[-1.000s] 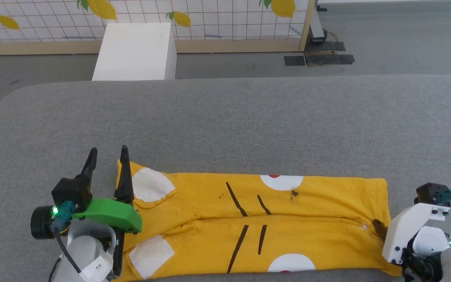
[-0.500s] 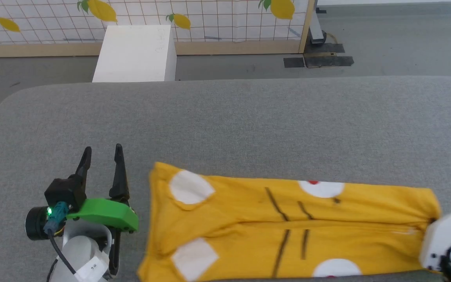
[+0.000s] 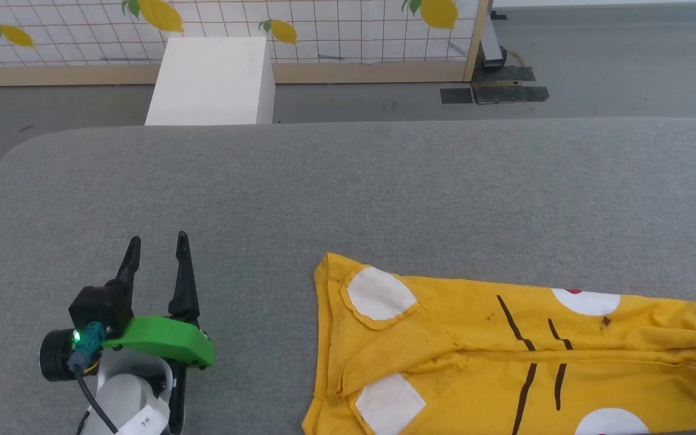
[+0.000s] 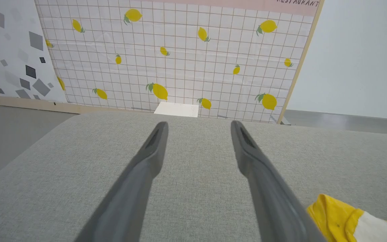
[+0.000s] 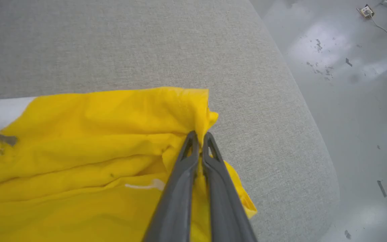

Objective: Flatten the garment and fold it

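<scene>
Head view: the yellow cat-face T-shirt (image 3: 475,350) lay along the table's (image 3: 348,181) near edge, its long axis across the table and slightly slanted, one end towards the table's left. The left gripper (image 3: 159,237) hung over the table's near left, fingers spread and empty; its arm tag was unreadable.

Left wrist view: "RESTAURANT" topped the lemon-print panel (image 4: 180,50) beyond the table.

Right wrist view: the right gripper (image 5: 200,134) had its fingers pressed together, pinching the T-shirt's edge near the table's right end.

Folded lengthwise into a long, wrinkled yellow band of garment (image 3: 475,362) — white patches, black whisker lines facing up — lying on grey padded table (image 3: 348,181), near right, its right end held up by the right gripper.
</scene>
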